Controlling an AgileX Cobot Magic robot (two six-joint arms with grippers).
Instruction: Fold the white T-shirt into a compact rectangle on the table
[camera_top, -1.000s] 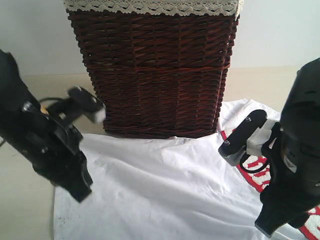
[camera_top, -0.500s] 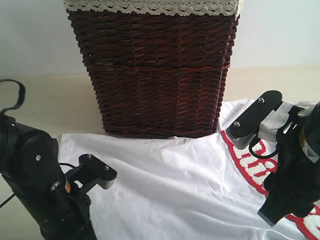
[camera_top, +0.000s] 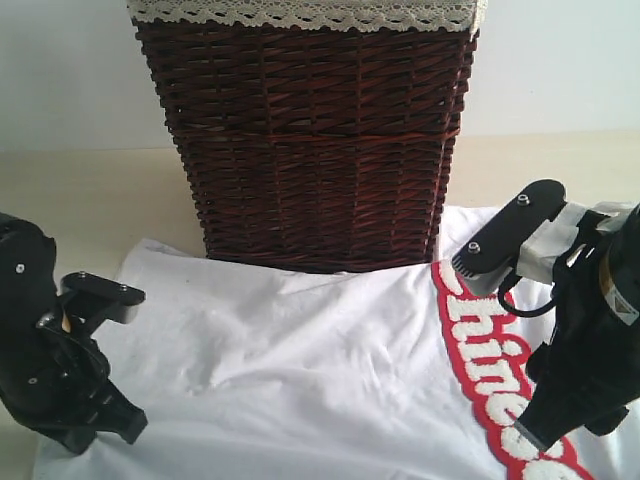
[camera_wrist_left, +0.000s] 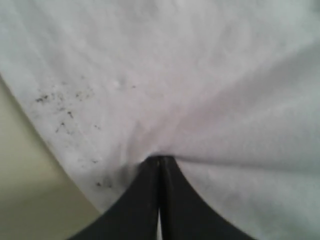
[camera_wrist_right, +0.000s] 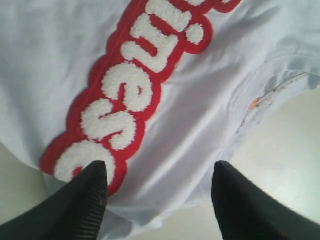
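One white cotton T-shirt (camera_top: 330, 380), crossed by a red band of fluffy white letters (camera_wrist_right: 130, 90), lies rumpled on the smooth pale beige worktop (camera_top: 100, 190) before one dark brown wicker basket (camera_top: 310, 140) edged in cream lace (camera_top: 300, 14). Of two black arms (camera_top: 50, 370), the left jaws pinch cloth and the right jaws stand apart over the lettering. The shirt's near edge is cut off. Blurred dark specks (camera_wrist_left: 62, 107), possibly lint, dot the fabric.

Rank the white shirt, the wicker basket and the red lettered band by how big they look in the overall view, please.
1. White T-shirt and wicker basket: too close to rank, since the shirt runs off the frame.
2. Red band: clearly the smallest.
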